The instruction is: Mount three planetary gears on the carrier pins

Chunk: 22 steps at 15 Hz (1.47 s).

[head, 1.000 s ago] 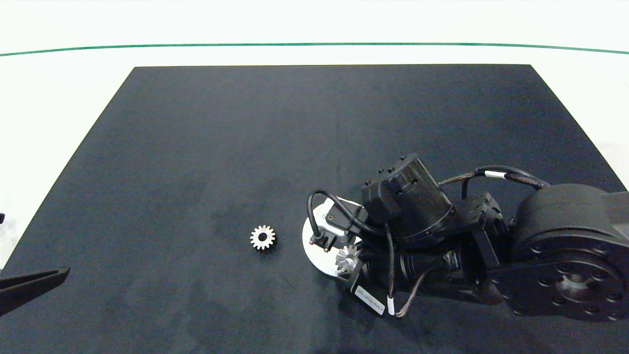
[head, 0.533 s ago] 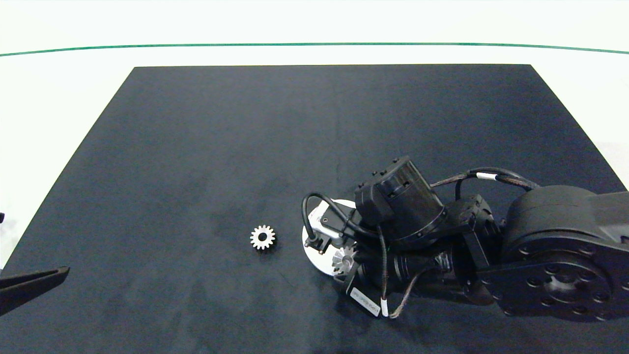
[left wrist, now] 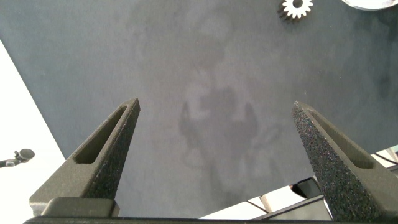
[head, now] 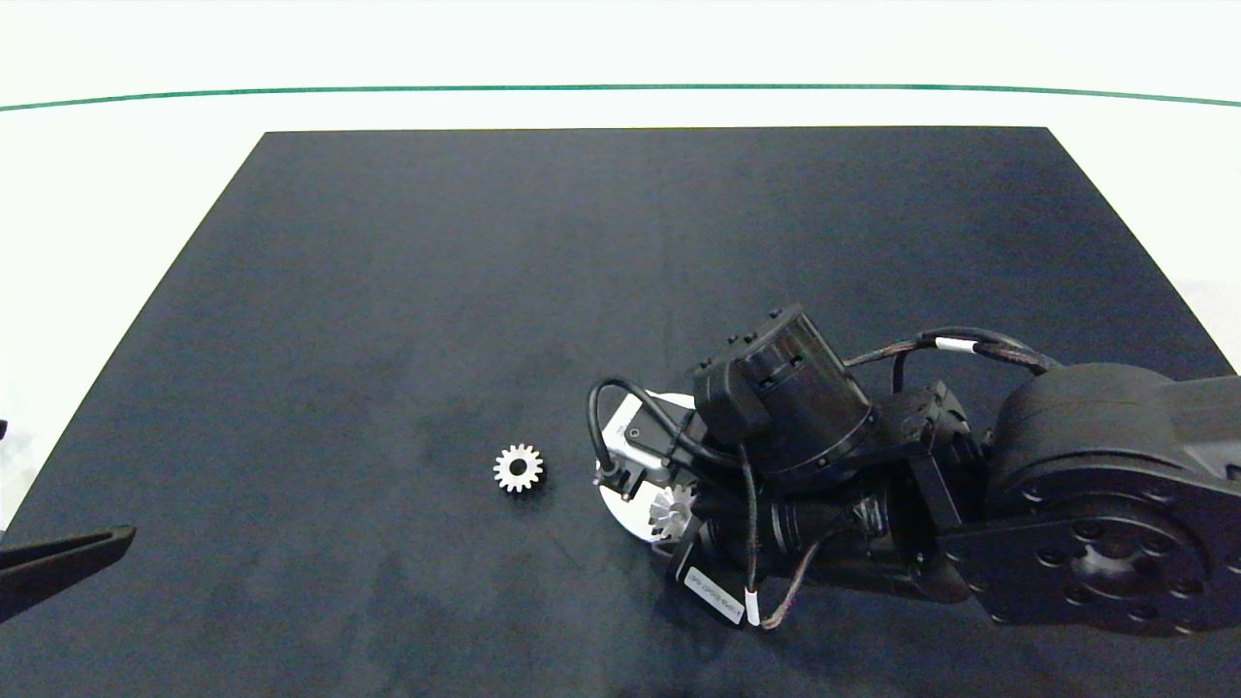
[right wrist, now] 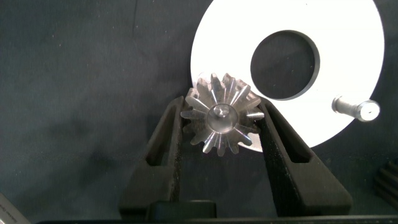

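- The left gripper [left wrist: 214,162] waited at the desk's [head: 388,291] left edge, fingers spread apart.
- One gear [head: 518,468] lay flat on the desk, near the white disc [head: 625,509].
- The right gripper [right wrist: 219,134] pinched another gear [right wrist: 221,118] over a pin on the disc's rim; a bare pin [right wrist: 357,107] stood nearby.

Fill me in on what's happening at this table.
The right end effector is shut on a planetary gear and holds it over the rim of the white carrier disc, the gear's centre sitting on a pin. One bare pin shows nearby. Another gear lies loose on the dark mat. The left end effector is open and idle at the mat's edge.
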Available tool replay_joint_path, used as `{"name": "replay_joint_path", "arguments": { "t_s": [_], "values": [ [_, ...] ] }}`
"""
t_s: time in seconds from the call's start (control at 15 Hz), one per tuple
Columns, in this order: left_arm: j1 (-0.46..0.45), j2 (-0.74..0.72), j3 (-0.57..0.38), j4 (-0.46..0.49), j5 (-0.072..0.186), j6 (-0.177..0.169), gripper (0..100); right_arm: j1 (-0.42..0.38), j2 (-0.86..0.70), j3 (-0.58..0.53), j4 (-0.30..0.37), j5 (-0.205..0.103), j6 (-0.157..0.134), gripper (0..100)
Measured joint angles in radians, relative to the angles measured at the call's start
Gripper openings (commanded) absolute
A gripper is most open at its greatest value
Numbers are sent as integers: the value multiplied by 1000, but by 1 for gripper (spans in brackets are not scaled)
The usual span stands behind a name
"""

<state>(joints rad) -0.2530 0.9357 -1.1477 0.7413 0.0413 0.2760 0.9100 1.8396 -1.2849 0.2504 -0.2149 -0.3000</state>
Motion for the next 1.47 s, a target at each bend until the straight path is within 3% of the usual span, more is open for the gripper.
{"name": "replay_joint_path", "arguments": {
  "t_s": [1.47],
  "values": [
    [-1, -7, -5, 0, 0, 0, 100, -7, 10, -11, 17, -6, -1, 10]
  ]
}}
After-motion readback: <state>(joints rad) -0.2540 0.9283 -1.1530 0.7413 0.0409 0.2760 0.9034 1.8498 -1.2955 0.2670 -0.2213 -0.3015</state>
